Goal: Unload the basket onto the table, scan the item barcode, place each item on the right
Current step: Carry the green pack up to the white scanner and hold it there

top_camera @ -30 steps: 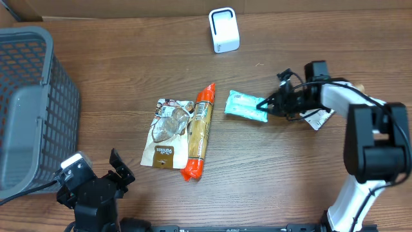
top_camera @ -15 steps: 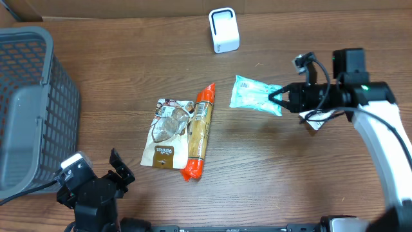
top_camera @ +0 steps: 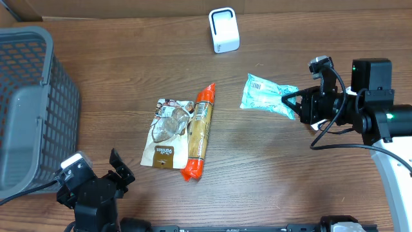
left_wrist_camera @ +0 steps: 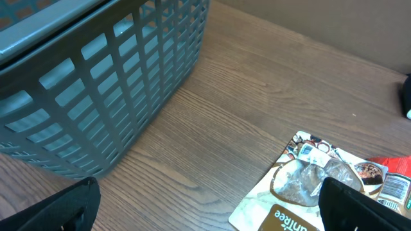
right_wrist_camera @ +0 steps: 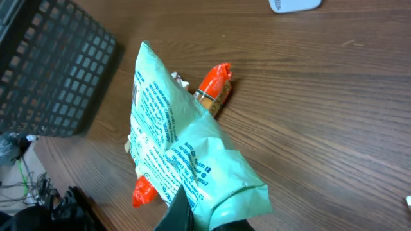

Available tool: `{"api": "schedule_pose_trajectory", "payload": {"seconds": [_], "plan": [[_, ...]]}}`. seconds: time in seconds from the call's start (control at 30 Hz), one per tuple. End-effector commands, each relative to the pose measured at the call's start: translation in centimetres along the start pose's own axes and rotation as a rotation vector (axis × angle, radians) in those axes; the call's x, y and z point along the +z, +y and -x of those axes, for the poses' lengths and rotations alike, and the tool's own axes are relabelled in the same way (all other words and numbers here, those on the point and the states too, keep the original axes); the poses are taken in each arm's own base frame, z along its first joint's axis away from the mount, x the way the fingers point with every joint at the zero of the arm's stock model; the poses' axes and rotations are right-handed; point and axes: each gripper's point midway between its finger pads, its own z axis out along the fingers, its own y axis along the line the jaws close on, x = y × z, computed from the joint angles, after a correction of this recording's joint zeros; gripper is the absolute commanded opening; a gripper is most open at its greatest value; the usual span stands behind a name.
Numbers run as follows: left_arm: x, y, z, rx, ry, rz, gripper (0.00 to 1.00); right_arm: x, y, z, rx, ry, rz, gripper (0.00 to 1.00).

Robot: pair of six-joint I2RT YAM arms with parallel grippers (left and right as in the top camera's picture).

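My right gripper [top_camera: 298,105] is shut on one end of a mint-green printed packet [top_camera: 267,93] and holds it above the table, right of centre. In the right wrist view the packet [right_wrist_camera: 180,154] fills the middle, tilted, its printed side toward the camera, with my right gripper [right_wrist_camera: 199,215] pinching its lower edge. The white barcode scanner [top_camera: 224,30] stands at the back of the table, the whole of it showing. My left gripper [top_camera: 96,187] rests open at the front left, and its fingers [left_wrist_camera: 58,208] have nothing between them.
A brown-and-white snack pouch [top_camera: 168,132] and an orange-ended sausage pack [top_camera: 199,132] lie side by side mid-table; the pouch [left_wrist_camera: 308,186] lies close to my left gripper. A grey mesh basket [top_camera: 32,109] stands at the left edge.
My right gripper has lifted the mint-green packet off the table and carried it to the right. The left arm, pouch and sausage pack have not moved.
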Motion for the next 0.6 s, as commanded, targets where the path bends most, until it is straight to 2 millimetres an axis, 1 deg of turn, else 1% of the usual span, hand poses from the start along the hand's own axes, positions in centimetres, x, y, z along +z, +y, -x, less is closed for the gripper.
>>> {"api": "schedule_pose_trajectory", "payload": {"seconds": [0.0,0.1,0.17,0.3,0.33,0.37,0.47,0.57], "plan": [[0.0,0.2,0.1,-0.012,-0.008,0.011,1.0,-0.3,0.7,0.5,-0.023,-0.016,0.016,0.04],[0.0,0.2,0.1,-0.012,-0.008,0.011,1.0,-0.1,0.1,0.6,0.015,-0.015,-0.009,0.04],[0.0,0.2,0.1,-0.012,-0.008,0.011,0.99,0.3,-1.0,0.8,0.061,-0.014,-0.052,0.03],[0.0,0.2,0.1,-0.012,-0.008,0.011,1.0,1.1,-3.5,1.9,0.132,-0.015,-0.173,0.03],[0.0,0.2,0.1,-0.012,-0.008,0.011,0.99,1.9,-4.3,3.0,0.144,-0.007,-0.234,0.03],[0.0,0.2,0.1,-0.012,-0.008,0.011,1.0,2.7,-4.6,4.2,0.126,0.004,-0.271,0.03],[0.0,0.2,0.1,-0.012,-0.008,0.011,1.0,4.3,-5.4,6.7,0.095,0.023,-0.379,0.03],[0.0,0.2,0.1,-0.012,-0.008,0.011,1.0,6.0,-6.2,9.5,0.037,-0.001,-0.513,0.03]]}}
